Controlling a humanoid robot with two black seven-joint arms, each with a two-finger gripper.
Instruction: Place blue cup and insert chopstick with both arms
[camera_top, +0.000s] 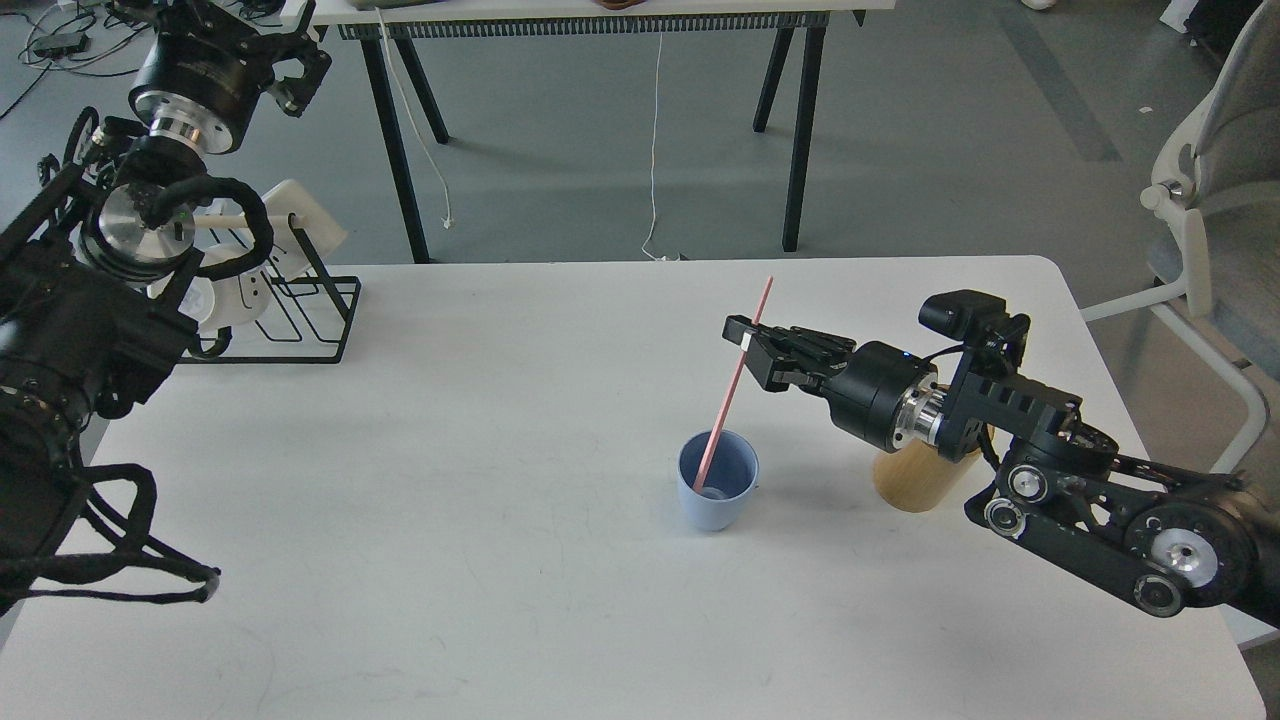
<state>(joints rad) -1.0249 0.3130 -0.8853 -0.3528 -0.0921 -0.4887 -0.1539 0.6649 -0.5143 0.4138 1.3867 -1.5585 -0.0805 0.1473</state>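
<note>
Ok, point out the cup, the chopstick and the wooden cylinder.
cup (722, 508): head view, front outer wall.
chopstick (728, 408): head view, mid-shaft above the cup.
wooden cylinder (910, 485): head view, visible side wall under the right arm.

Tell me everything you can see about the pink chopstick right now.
The chopstick is one long, thin, straight pink stick, plastic-looking. It leans, top tilted up and to the right, with its lower end resting on the bottom inside the blue cup, which stands upright on the white table. Near its upper part the right gripper has its fingers around it. The top end pokes above the gripper.
</note>
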